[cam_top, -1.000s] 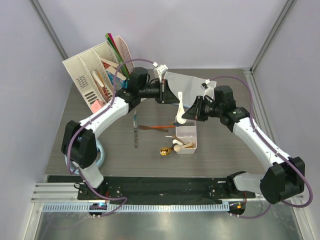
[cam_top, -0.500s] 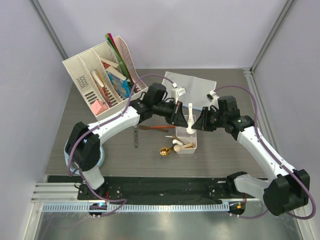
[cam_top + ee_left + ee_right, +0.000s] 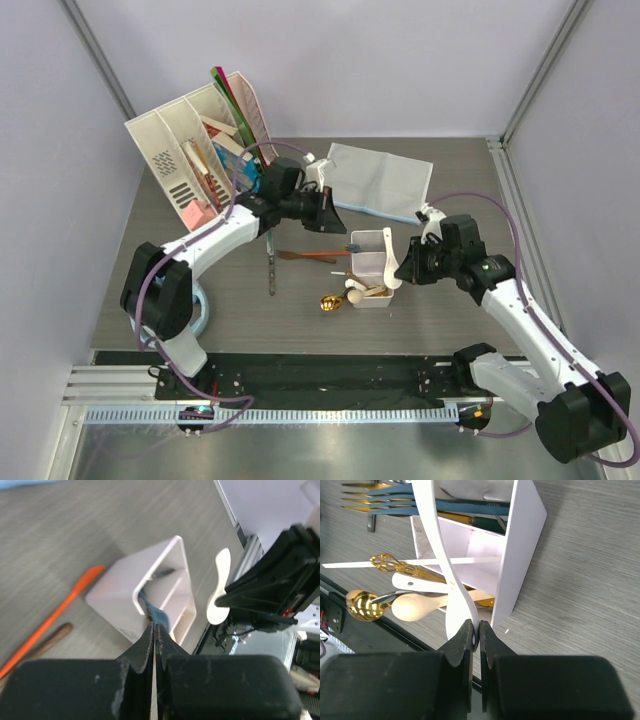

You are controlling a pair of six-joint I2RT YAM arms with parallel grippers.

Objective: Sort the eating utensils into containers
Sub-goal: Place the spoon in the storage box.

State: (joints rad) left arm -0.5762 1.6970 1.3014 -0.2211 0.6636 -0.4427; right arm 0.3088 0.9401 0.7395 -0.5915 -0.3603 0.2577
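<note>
Top camera looks down from behind; both wrist cameras closely share the white box (image 3: 112,597).

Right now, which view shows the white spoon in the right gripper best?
The right wrist view: the white spoon spans the frame, pinched in the right gripper, over the box. The top view shows it small; the left wrist view shows it smaller, past the box.

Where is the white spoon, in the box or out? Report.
Out: the right gripper is shut on the white spoon, holding it up beside the box, not released.
</note>
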